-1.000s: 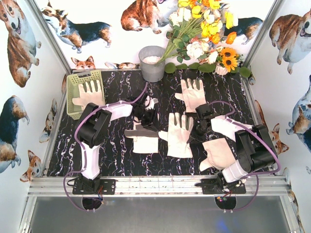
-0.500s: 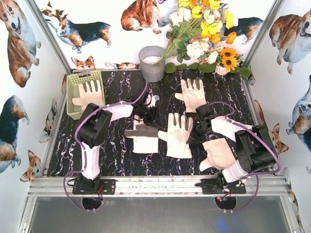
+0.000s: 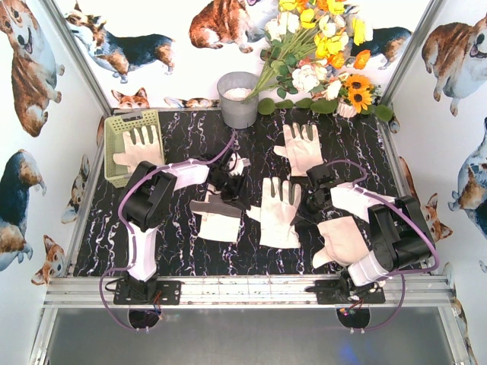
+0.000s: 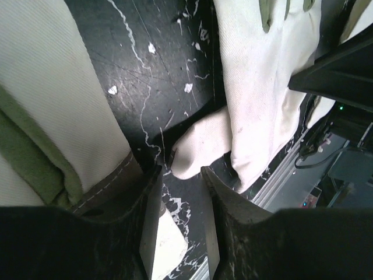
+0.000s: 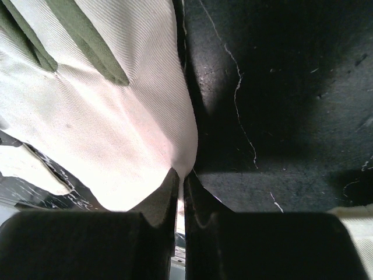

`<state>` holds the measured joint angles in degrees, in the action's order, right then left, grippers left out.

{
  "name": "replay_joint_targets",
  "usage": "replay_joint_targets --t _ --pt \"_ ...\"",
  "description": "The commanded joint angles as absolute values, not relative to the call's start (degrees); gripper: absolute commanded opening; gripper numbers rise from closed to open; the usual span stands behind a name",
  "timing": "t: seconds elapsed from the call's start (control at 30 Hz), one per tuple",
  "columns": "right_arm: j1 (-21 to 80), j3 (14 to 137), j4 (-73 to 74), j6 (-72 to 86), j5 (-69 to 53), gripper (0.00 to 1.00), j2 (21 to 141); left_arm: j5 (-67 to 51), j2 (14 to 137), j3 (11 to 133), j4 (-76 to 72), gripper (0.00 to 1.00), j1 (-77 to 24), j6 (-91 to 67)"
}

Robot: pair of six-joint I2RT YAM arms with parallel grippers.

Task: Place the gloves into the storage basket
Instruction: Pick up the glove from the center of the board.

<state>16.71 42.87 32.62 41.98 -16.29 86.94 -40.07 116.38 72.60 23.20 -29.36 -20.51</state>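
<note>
Mostly the cream-white gloves (image 3: 302,146) lie flat on the black marbled table (image 3: 175,243), their fingers patched grey-green. One rests in the pale yellow-green storage basket (image 3: 112,156) at the far left; the others are outside it.

Since a second ago the left glove (image 3: 219,224) has swung askew and slid a little leftward, so its dark cuff band is now tilted rather than level. The centre glove (image 3: 279,217) has hardly stirred.

The left arm folds at its elbow and reaches rightward, with the left gripper (image 3: 219,199) over that cuff. Its fingers stand slightly apart with the brown cuff against the outside of one, and whether cloth is pinched I cannot tell. The right arm reaches leftward, and the right gripper (image 3: 303,214) is closed tight on the centre glove's right edge.
</note>
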Motion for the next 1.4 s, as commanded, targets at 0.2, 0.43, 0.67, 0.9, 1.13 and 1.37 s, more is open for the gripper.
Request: replay_joint_targets --t 0.2,0.43,0.67,0.9,1.13,1.37 --pt "16.7 41.4 31.0 42.3 -14.6 0.0 86.8 -43.3 117.9 71.0 19.7 0.28 -30.2 -20.9" --pt "16.7 40.5 30.9 43.2 -14.2 0.0 85.8 -44.1 118.7 71.1 17.6 0.2 -30.6 -22.6" --pt "16.7 40.7 31.2 44.2 -14.7 0.0 84.6 -40.7 115.0 71.1 19.5 0.0 -30.6 -22.2" --pt "17.0 45.2 36.9 45.5 -13.4 0.0 77.4 -33.3 107.4 72.9 25.6 0.0 -29.3 -22.8" --pt "22.6 47.9 38.0 52.0 -10.8 0.0 72.5 -23.8 102.6 75.5 37.4 0.0 -27.8 -19.3" --pt "33.9 52.6 32.0 59.8 -4.2 0.0 78.4 -21.3 95.6 70.2 40.3 0.0 -16.2 -18.7"
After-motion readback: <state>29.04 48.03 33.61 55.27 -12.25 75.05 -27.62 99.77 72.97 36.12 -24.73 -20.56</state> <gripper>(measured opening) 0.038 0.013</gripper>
